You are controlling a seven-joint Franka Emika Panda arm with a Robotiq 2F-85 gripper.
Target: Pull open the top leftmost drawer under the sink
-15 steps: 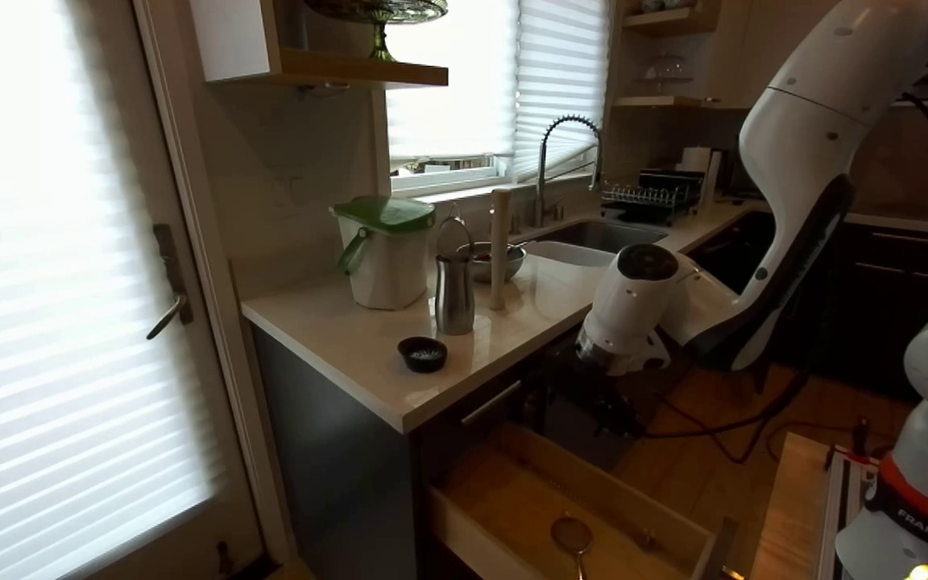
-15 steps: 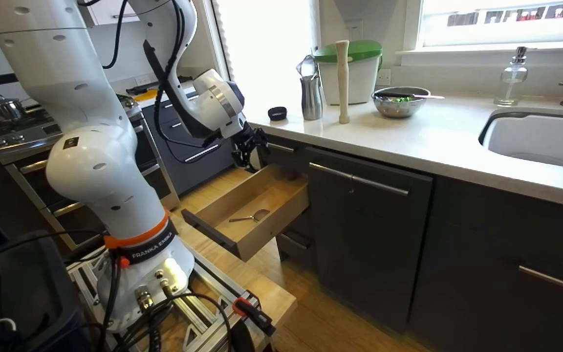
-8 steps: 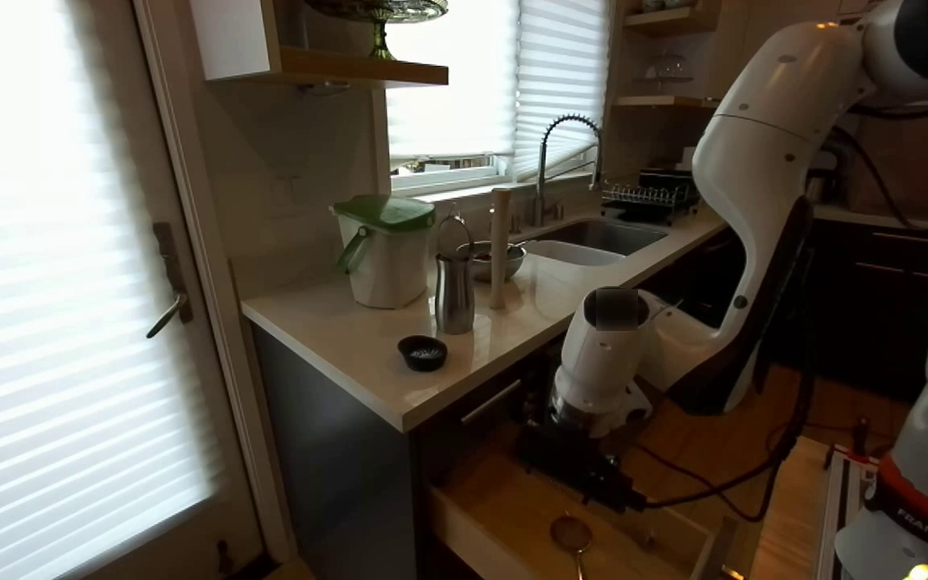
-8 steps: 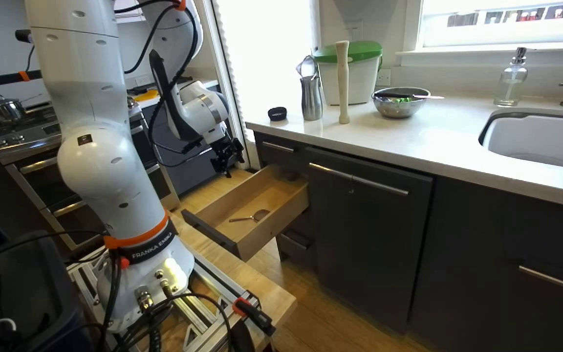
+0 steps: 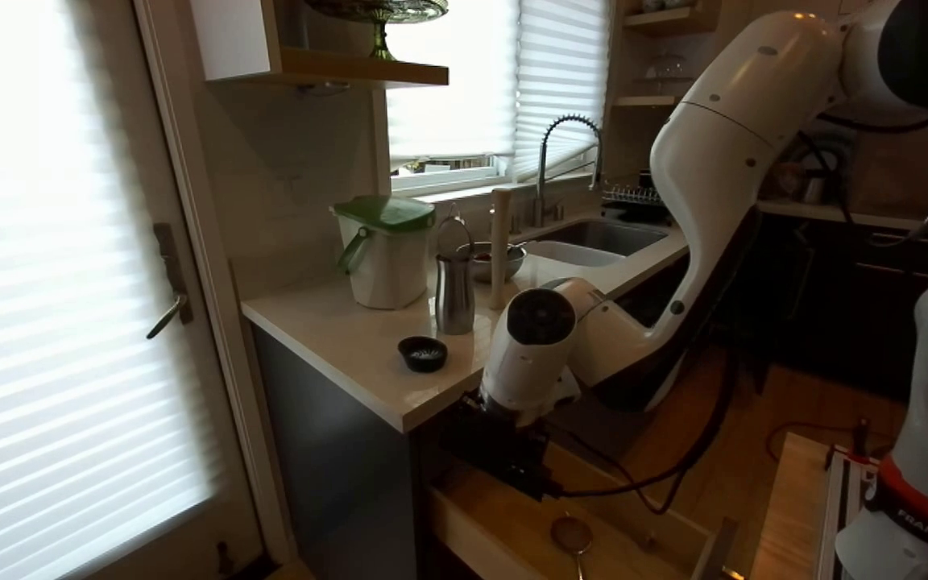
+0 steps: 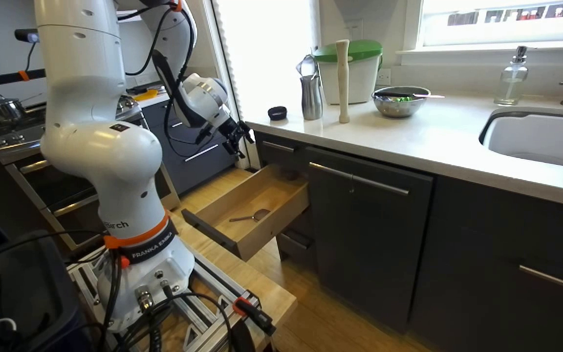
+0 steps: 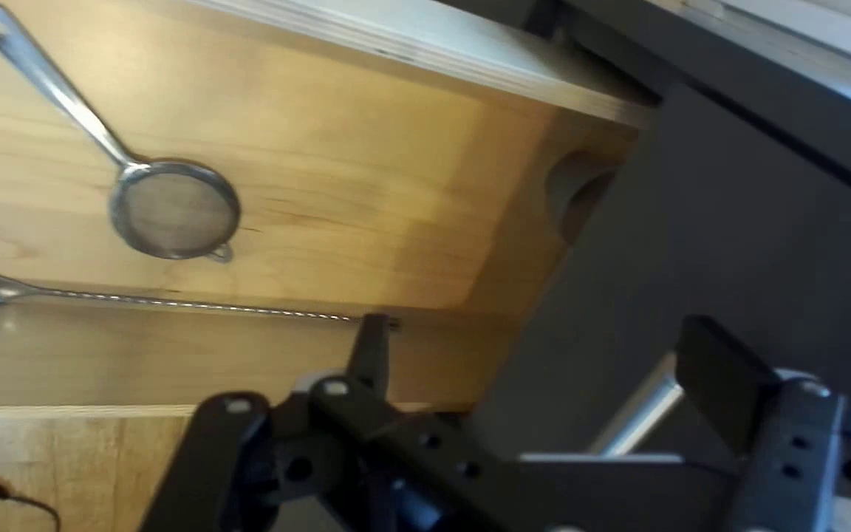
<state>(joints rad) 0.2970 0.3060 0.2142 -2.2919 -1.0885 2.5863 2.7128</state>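
The top drawer's dark front point(image 6: 271, 155) is shut under the counter's end, with a silver bar handle point(image 6: 278, 146). The handle also shows in the wrist view point(image 7: 640, 406), partly covered by my gripper. My gripper point(image 7: 540, 347) is open and empty. One finger point(image 7: 721, 384) overlaps the handle in that view; contact cannot be told. The other finger point(image 7: 372, 351) appears over the open lower drawer. In an exterior view my gripper point(image 6: 246, 145) stands in front of the top drawer, apart from its handle. In an exterior view the gripper body point(image 5: 500, 451) hides the handle.
The lower drawer point(image 6: 271, 234) is pulled out below my gripper. It holds a strainer point(image 7: 174, 210) and a long twisted spoon point(image 7: 196, 304). A black bowl point(image 5: 422, 354) and a metal shaker point(image 5: 454, 298) stand on the counter point(image 5: 351, 354) above.
My gripper dips, then rises slightly, and moves left in an exterior view toward the counter's end. It now covers the top handle there. The drawers have not moved.
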